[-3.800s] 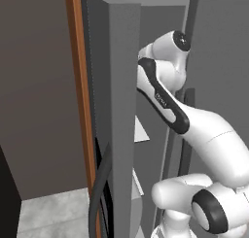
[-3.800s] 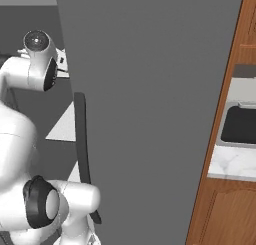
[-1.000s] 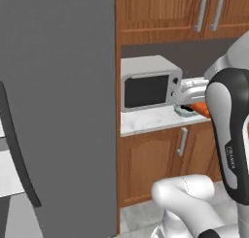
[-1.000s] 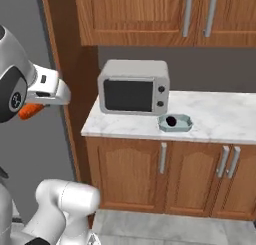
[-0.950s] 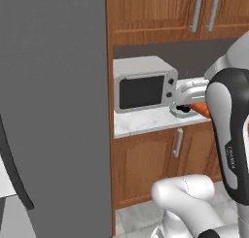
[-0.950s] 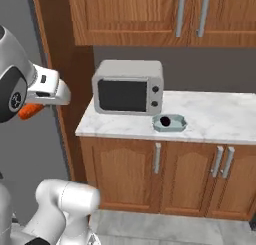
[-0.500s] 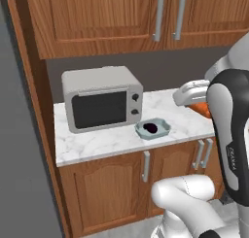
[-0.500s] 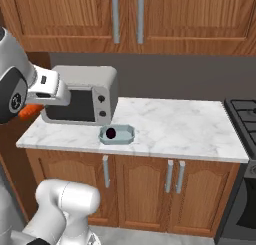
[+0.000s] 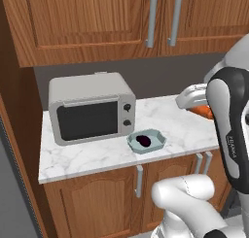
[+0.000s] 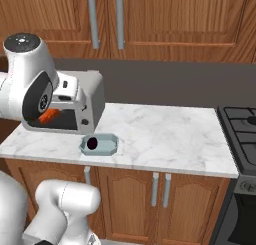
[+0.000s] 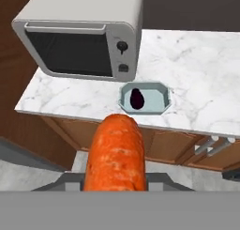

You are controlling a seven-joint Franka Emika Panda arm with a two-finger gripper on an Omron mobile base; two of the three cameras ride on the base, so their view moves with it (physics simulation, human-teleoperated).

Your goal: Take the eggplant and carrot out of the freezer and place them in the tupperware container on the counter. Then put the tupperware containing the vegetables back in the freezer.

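Note:
My gripper [image 11: 115,180] is shut on the orange carrot [image 11: 115,151], which juts forward in the hand view. It hangs in the air in front of the counter [image 9: 185,130], off the cabinet front. The carrot [image 9: 206,112] shows under the white hand at the right of the left base view. In the right base view the gripper [image 10: 52,113] holds the carrot [image 10: 46,117] at the left. The tupperware container [image 11: 159,100] sits on the counter with the dark eggplant [image 11: 136,98] inside. A grey strip of the freezer [image 9: 6,193] shows at the far left.
A silver microwave [image 9: 90,113] stands on the counter just left of the tub [image 9: 156,141]. Wooden wall cabinets [image 10: 150,19] hang above, base cabinets with silver handles [image 10: 160,189] below. A black stove [image 10: 242,126] borders the counter on the right. Bare marble [image 10: 165,134] lies right of the tub.
The whole picture has shifted: the base has driven right, away from the freezer, so the counter and tub now sit in front. The carrot stays in the gripper.

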